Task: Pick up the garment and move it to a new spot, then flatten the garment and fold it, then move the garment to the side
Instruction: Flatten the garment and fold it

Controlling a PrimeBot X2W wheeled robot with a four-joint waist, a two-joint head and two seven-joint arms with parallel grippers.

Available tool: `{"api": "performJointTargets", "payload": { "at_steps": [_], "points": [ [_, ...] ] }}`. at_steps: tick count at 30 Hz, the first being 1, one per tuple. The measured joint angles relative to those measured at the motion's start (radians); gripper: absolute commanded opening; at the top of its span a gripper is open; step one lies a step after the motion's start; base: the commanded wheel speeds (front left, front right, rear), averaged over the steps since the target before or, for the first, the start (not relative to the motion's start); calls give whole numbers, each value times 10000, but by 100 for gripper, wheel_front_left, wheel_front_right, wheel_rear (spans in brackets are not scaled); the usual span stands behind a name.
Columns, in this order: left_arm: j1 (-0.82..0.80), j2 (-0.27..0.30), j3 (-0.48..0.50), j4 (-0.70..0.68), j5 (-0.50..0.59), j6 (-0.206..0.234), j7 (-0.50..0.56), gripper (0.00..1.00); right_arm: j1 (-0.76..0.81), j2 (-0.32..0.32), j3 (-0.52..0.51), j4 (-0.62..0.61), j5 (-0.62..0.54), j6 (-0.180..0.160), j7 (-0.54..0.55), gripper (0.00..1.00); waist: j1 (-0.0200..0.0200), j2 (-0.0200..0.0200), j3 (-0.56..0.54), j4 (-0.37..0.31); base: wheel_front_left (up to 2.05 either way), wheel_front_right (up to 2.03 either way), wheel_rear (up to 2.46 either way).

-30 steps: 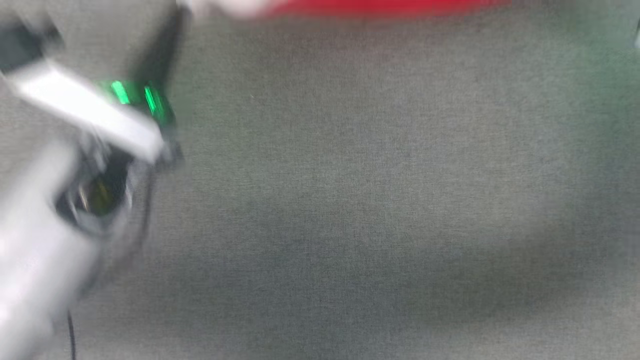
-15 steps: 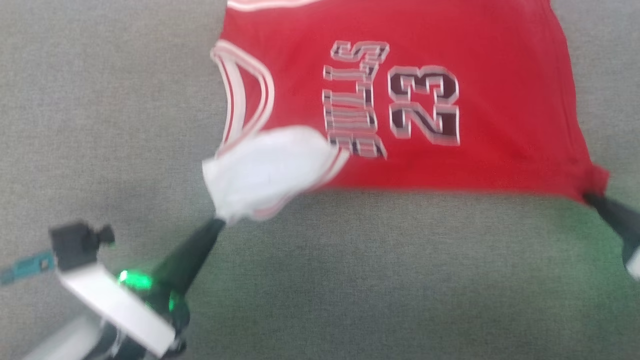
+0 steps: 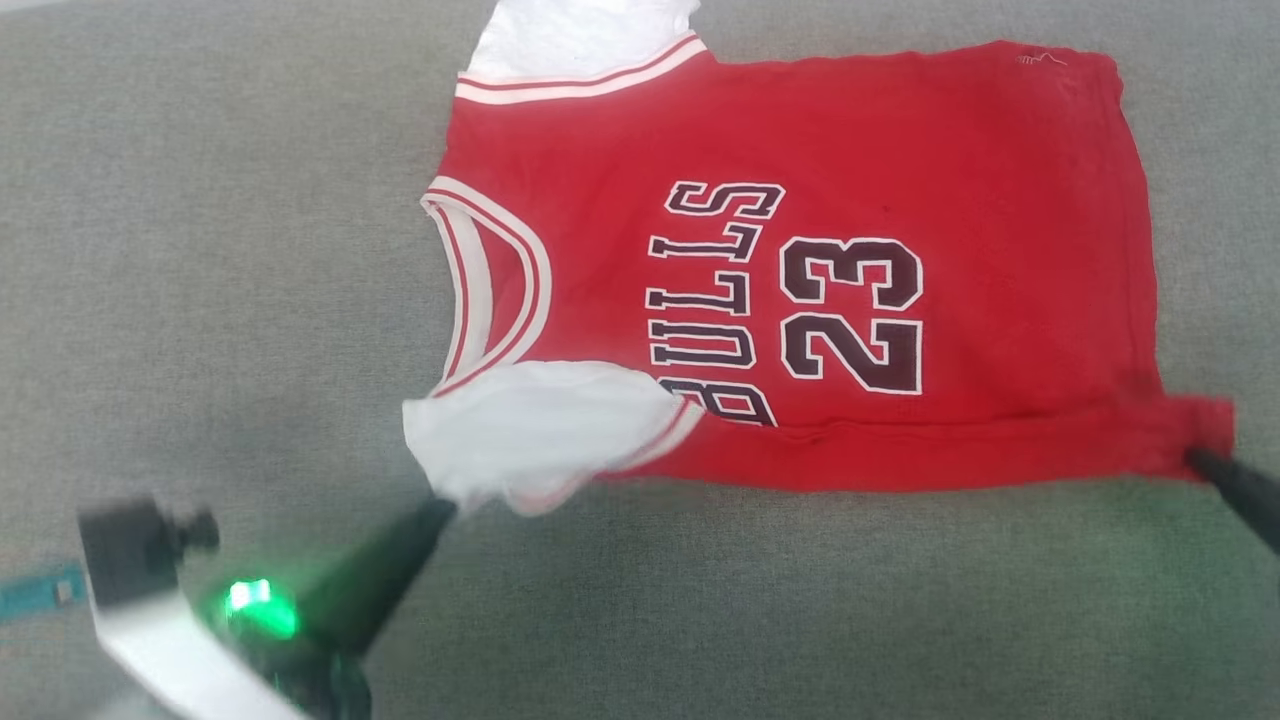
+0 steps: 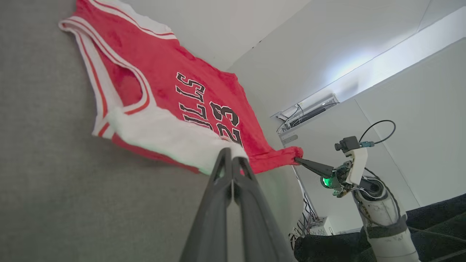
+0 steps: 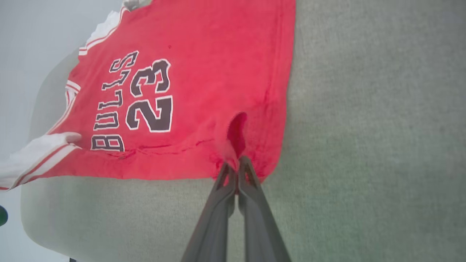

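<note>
The garment (image 3: 900,180) is a red jersey with dark lettering and the number 23, spread on the grey table (image 3: 200,250) with its neck towards the left. Its near edge is lifted slightly. My left gripper (image 3: 443,503) is shut on the white sleeve (image 3: 520,430) at the near left corner; in the left wrist view the white sleeve (image 4: 174,140) bunches at the fingertips of my left gripper (image 4: 230,154). My right gripper (image 3: 1195,458) is shut on the near right hem corner, and in the right wrist view my right gripper (image 5: 236,162) pinches puckered red fabric of the garment (image 5: 204,72).
Grey cloth covers the table (image 5: 364,109) all around the jersey. A second white sleeve (image 3: 580,35) lies at the far edge. The left wrist view shows my right arm (image 4: 367,189) against pale walls beyond the table.
The head camera has swung, bringing the whole jersey into view. Both grippers keep their hold on the near corners, and the jersey now lies more stretched out between them.
</note>
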State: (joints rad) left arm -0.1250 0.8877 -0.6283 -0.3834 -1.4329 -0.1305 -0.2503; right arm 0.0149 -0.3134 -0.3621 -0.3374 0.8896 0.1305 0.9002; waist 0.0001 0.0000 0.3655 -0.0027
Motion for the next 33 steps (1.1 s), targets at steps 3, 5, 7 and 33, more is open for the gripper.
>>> {"api": "performJointTargets", "payload": {
  "at_steps": [3, 5, 7, 33],
  "points": [
    [-1120, -119, -17, 474, -125, 0, 368, 0, -867, 50, 169, 416, -251, 0, 86, 0, 0, 0, 85, -41, 0, 0, 0],
    [-1897, -238, 8, 993, -274, 0, 667, 0, -1518, 69, 399, 798, -395, 2, 113, 0, 0, 0, 187, -77, 0, 0, 0],
    [-2678, -468, 40, 1615, -458, 0, 901, 0, -2163, 71, 608, 1221, -537, 0, 94, 0, 0, 0, 317, -126, 0, 0, 0],
    [-5820, -1407, -784, 5760, -305, -2, 836, 0, -4972, -128, 1770, 4602, -1185, 0, -2458, 0, 0, 0, 1677, -469, 0, 0, 0]
  ]
}}
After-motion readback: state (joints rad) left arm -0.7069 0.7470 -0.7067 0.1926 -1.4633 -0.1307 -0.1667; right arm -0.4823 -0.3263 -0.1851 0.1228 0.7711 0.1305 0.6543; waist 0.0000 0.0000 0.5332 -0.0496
